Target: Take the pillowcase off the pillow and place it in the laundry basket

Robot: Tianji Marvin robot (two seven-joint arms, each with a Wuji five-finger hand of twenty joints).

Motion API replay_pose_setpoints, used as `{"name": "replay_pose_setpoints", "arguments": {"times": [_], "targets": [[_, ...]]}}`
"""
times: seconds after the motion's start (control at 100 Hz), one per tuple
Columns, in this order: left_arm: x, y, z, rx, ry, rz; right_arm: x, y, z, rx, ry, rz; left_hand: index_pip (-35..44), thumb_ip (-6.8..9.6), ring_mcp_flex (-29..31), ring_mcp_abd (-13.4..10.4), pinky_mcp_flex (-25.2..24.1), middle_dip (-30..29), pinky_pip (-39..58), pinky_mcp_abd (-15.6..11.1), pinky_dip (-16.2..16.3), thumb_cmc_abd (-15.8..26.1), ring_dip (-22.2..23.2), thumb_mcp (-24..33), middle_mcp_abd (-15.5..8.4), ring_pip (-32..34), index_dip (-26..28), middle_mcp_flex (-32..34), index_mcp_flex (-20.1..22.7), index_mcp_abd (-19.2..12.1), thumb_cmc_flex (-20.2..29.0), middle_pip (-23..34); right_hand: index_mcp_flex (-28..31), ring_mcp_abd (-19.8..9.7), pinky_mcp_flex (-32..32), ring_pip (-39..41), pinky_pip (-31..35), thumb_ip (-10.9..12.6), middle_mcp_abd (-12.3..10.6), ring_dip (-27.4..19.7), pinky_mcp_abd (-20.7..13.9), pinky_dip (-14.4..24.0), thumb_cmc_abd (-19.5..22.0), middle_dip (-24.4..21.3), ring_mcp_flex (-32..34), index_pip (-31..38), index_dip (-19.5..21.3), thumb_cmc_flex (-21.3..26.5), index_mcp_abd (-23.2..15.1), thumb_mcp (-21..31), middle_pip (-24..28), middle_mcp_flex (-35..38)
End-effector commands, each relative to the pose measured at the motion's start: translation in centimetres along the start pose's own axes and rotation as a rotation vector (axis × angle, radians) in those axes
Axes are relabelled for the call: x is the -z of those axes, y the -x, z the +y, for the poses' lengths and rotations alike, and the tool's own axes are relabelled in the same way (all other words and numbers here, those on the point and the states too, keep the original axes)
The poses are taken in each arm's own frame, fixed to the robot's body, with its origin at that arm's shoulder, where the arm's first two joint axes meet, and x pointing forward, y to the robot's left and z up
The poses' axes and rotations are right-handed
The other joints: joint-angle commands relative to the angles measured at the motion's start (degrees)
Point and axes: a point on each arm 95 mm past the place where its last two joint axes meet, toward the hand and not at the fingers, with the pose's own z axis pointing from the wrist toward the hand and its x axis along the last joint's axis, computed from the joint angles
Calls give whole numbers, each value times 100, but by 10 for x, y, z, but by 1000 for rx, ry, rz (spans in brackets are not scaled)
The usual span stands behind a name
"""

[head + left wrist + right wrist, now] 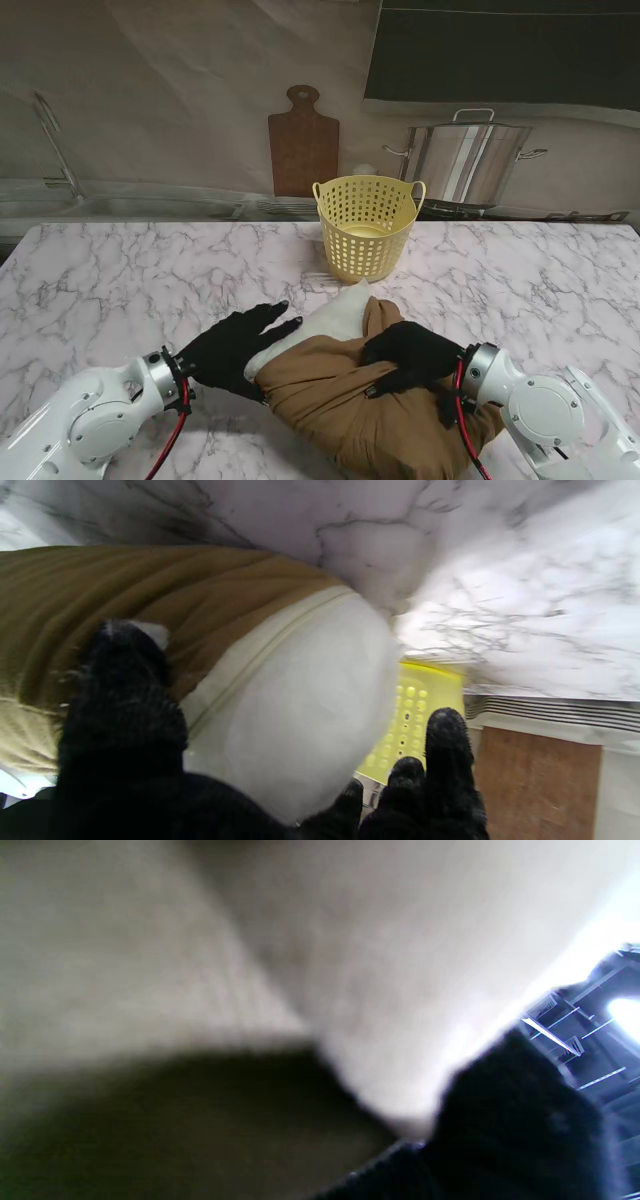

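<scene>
Pillowcase (360, 405), tan, lies on the marble table (120, 280) close to me w/ its long axis running from near-right to far-left; the white pillow (325, 320) sticks out of its open far end, aimed at the yellow laundry basket (366, 228) just beyond; right hand (410, 355) is clenched on a bunch of the case fabric, so a pull towards near-right should strip it; left hand (232, 348) lies w/ fingers spread against the bare pillow, touching but not gripping, likely bracing it

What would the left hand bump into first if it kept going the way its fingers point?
Probably the white pillow: the left hand already rests against it. Farther along that line stands the yellow basket, though depth is unclear.
</scene>
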Motion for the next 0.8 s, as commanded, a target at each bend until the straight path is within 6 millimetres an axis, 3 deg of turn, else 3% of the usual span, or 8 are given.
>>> {"name": "replay_pose_setpoints", "arguments": {"times": [0.0, 0.09, 0.19, 0.28, 0.38, 0.43, 0.5, 0.79], "targets": [[-10, -4, 0, 2, 4, 14, -2, -2, 0, -7, -6, 5, -111, -1, 280, -280, 156, -67, -3097, -266, 154, -192, -29, 12, 190, 92, -143, -218, -153, 99, 167, -99, 651, -1073, 14, 125, -66, 411, -193, 58, -501, 8, 590, -29, 380, 1032, 397, 1188, -365, 3132, 214, 171], [-16, -8, 4, 18, -2, 16, -3, -3, -1, -19, -7, 17, -111, 74, 1092, -619, 521, -61, -2297, -558, 373, -128, 116, 177, 198, 298, -143, -148, -152, 234, 621, -90, 655, -1071, 14, 118, -67, 408, -189, 58, -500, 10, 590, -34, 379, 1036, 405, 1193, -351, 3128, 212, 168], [-21, -12, 9, 39, -18, 15, -4, -5, -1, -34, -6, 31, -29, 81, 2107, -897, 1096, 139, -1498, -793, 622, 33, 364, 288, -53, 500, -51, 804, -142, 247, 1242, 79, 654, -1069, 13, 114, -72, 405, -180, 58, -495, 9, 592, -37, 378, 1036, 411, 1196, -350, 3123, 210, 168], [-25, -14, 13, 69, -48, 11, -5, -7, -1, -41, -2, 40, 278, 128, 3177, -1072, 1710, 488, -712, -855, 775, 466, 674, 150, -429, 708, 958, 1955, 3, 140, 1982, 487, 650, -1072, 12, 101, -76, 404, -181, 54, -492, 9, 598, -41, 377, 1033, 415, 1197, -350, 3117, 205, 161], [-28, -19, 14, 122, -106, 4, -6, -8, -1, -61, 1, 51, 1187, 88, 4314, -1238, 2496, 797, 136, -848, 1087, 995, 962, 98, -894, 1115, 1700, 3311, 1675, -188, 2520, 1005, 638, -1059, -1, 79, -94, 400, -171, 48, -478, 4, 608, -51, 373, 1026, 419, 1201, -343, 3097, 190, 144], [-29, -21, 15, 158, -137, 0, -7, -9, -2, -69, 1, 56, 1989, 85, 4737, -1219, 2842, 918, 538, -787, 1217, 983, 1111, 75, -981, 1337, 2587, 3917, 2618, -417, 2838, 1197, 603, -1039, -25, 25, -130, 396, -168, 30, -460, -6, 637, -78, 372, 1000, 416, 1207, -337, 3058, 153, 125], [-29, -24, 14, 203, -178, -4, -9, -9, -3, -75, 10, 63, 2922, 105, 5209, -1145, 3260, 1439, 1117, -673, 1369, 1091, 1302, 110, -913, 1716, 2984, 5019, 3530, -592, 3243, 1348, 476, -1001, -111, -127, -225, 397, -135, -11, -429, -31, 677, -168, 357, 837, 352, 1199, -317, 2978, 32, 69], [-14, -23, -4, 314, -281, -52, -13, -15, -8, -115, 57, 97, 3880, 183, 5499, -1057, 3552, 2300, 1582, -689, 1525, 812, 1497, 600, -573, 2218, 4212, 5554, 3469, -406, 3232, 2042, -488, -846, -395, -732, -477, 476, -115, -37, -400, -26, 881, -583, 344, -513, -570, 1042, -118, 2707, -453, -50]]}}
